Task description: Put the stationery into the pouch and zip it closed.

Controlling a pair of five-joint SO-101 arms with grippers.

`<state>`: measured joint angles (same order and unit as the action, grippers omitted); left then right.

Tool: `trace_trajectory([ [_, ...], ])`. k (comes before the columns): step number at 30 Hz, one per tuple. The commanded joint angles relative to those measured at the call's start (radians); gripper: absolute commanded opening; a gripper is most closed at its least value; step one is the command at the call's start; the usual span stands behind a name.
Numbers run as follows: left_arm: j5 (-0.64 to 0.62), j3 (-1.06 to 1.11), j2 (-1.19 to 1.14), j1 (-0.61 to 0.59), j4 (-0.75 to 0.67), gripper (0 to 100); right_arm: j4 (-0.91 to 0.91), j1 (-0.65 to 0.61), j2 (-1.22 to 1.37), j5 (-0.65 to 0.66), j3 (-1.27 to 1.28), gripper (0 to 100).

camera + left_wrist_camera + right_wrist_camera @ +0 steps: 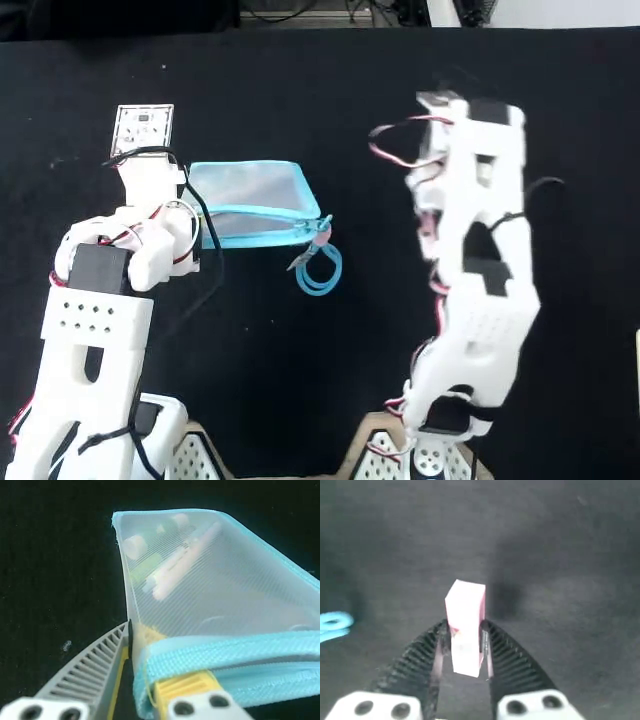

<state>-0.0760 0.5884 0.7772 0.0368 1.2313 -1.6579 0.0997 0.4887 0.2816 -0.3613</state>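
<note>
A translucent pouch [255, 197] with a light-blue zipper band lies left of the table's middle. Pens and other small stationery [182, 562] show through its mesh. My left gripper [142, 652] is shut on the pouch's zipper-side corner, which sits between the grey finger [95, 667] and the yellow pad [182, 685]. In the high view this gripper [195, 222] sits at the pouch's left end. The zipper pull with its blue loop [320, 268] hangs at the other end. My right gripper [465, 632] is shut on a small pink-and-white eraser [465, 605], held upright above the black cloth.
The right arm [475, 230] stretches up the right half of the table, well apart from the pouch. A black cloth [300, 380] covers the table. The blue loop [332, 625] shows at the edge of the right wrist view.
</note>
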Motion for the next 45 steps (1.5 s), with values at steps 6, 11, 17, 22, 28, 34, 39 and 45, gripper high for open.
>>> trace_trajectory([
  [6,-0.003,0.001,-0.002,-0.001,-0.015,3,0.354,-0.157,-0.292,-0.003,0.433,1.1],
  [11,-0.003,0.001,-0.002,-0.001,-0.015,3,0.443,-0.152,-0.321,-0.009,0.564,8.0],
  [17,-0.003,0.001,-0.002,0.005,-0.015,3,0.425,-0.16,-0.288,-0.012,0.536,20.1],
  [22,-0.003,0.001,-0.002,0.001,-0.015,3,0.423,-0.175,-0.28,-0.089,0.461,19.4],
  [28,-0.003,0.001,-0.002,0.001,-0.015,3,0.466,-0.221,-0.278,-0.072,0.455,19.4],
  [34,-0.002,0.001,-0.002,-0.001,-0.015,3,0.52,-0.199,-0.183,-0.037,0.449,19.4],
  [39,-0.002,0.001,-0.002,-0.001,-0.015,3,0.552,-0.161,-0.061,-0.037,0.407,19.4],
  [45,-0.002,0.001,-0.002,-0.001,-0.015,3,0.477,-0.123,-0.082,-0.046,0.329,0.6],
])
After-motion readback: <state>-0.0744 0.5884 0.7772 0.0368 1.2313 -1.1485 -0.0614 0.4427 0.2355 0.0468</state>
